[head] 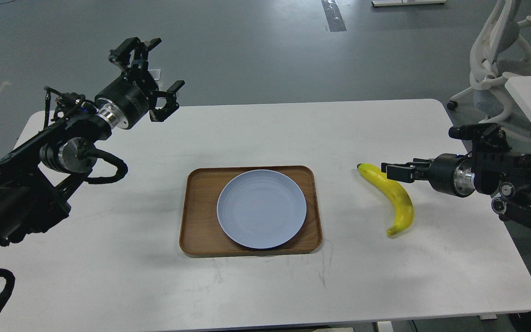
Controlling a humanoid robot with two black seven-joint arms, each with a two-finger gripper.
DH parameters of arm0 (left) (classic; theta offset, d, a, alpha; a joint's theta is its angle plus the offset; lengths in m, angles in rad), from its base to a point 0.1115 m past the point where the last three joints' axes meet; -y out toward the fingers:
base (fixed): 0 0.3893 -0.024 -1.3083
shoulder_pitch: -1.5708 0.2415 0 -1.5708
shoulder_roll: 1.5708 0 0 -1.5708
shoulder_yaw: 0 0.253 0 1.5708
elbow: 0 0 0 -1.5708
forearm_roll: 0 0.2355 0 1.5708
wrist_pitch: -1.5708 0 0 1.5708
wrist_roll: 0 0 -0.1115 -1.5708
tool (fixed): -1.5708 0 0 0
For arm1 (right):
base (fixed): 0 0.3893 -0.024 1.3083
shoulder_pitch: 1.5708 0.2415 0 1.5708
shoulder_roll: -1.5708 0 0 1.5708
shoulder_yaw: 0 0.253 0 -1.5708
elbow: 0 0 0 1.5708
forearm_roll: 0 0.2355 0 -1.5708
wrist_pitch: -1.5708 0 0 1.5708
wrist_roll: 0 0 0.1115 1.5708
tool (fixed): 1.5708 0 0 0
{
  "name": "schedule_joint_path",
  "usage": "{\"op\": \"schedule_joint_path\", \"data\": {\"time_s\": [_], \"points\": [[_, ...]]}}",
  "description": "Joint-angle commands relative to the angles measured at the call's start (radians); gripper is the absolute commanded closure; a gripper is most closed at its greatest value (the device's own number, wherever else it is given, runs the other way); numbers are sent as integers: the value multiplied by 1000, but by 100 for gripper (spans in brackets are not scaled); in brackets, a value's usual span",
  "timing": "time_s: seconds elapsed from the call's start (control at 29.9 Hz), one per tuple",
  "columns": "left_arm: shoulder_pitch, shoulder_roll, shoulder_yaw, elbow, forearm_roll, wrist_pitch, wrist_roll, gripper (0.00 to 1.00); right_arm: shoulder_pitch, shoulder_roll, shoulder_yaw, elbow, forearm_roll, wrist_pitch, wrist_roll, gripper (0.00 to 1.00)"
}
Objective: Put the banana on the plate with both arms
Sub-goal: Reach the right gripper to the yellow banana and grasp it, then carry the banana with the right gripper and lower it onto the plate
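Bright yellow banana [392, 196] with a dark tip, pale blue-lavender plate [262, 208] on a brown wood-grain tray [198, 216], plain white table [265, 286], grey floor [265, 46], black arms with silver rings.

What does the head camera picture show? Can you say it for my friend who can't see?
A yellow banana lies on a white table, with the robot's right hand at its upper part. To its left, an empty pale blue plate sits on a brown wooden tray. The left hand is raised, fingers spread.
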Motion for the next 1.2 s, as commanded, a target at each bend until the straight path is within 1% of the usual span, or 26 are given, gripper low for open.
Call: {"op": "schedule_joint_path", "data": {"time_s": [0.0, 0.03, 0.07, 0.17, 0.2, 0.23, 0.27, 0.3, 0.37, 0.4, 0.47, 0.5, 0.53, 0.67, 0.77, 0.8, 0.87, 0.97, 1.04, 1.1, 1.17], "points": [[0, 8, 2, 0, 5, 0, -4, 2, -20, 21, -23, -5, -12, -1, 0, 9], [0, 11, 2, 0, 6, 0, -4, 2, -26, 25, -23, -7, -12, -1, 0, 14], [0, 11, 2, 0, 6, 0, -4, 2, -29, 25, -23, -8, -14, -1, 0, 17], [0, 13, 2, 0, 9, 2, -4, 2, -40, 25, -24, -16, -52, -4, 2, 42], [0, 13, 2, 0, 11, 4, -4, 2, -40, 25, -23, -25, -86, -8, 2, 55], [0, 13, 2, 0, 11, 7, -6, 2, -40, 27, -23, -31, -107, -10, 6, 63], [0, 13, 2, 0, 12, 7, -6, 2, -40, 25, -23, -31, -109, -11, 9, 67], [0, 13, 3, 2, 12, 10, -6, 2, -40, 27, -23, -31, -110, -24, 14, 78], [0, 13, 5, 2, 12, 11, -6, 2, -39, 28, -23, -31, -110, -42, 14, 92], [0, 14, 6, 2, 12, 11, -6, 2, -36, 36, -23, -34, -110, -60, 14, 100], [2, 14, 8, 5, 14, 11, -6, 2, -28, 41, -23, -33, -110, -76, 31, 100], [2, 14, 8, 6, 12, 14, -7, 2, -23, 44, -23, -33, -110, -77, 58, 100], [2, 13, 8, 6, 12, 17, -7, 2, -17, 47, -23, -33, -110, -79, 67, 100], [2, 13, 9, 6, 14, 27, -7, 2, 26, 64, -18, -22, -106, -94, 87, 100], [2, 13, 9, 6, 14, 27, -6, 2, 84, 77, -20, 3, -104, -102, 146, 100], [0, 13, 9, 6, 14, 27, -6, 2, 110, 87, -23, 21, -106, -102, 187, 100], [0, 14, 9, 6, 14, 27, -6, 2, 141, 120, -29, 44, -116, -99, 213, 100], [0, 16, 9, 6, 12, 30, -6, 2, 203, 186, -95, 38, -117, -99, 218, 100], [0, 23, 9, 6, 12, 33, -6, 2, 247, 247, -153, 13, -117, -100, 230, 100], [0, 35, 9, 6, 14, 33, -6, 2, 267, 327, -199, -29, -117, -99, 255, 100], [0, 43, 8, 6, 14, 31, -6, 2, 268, 356, -208, -56, -117, -99, 258, 100]]}}
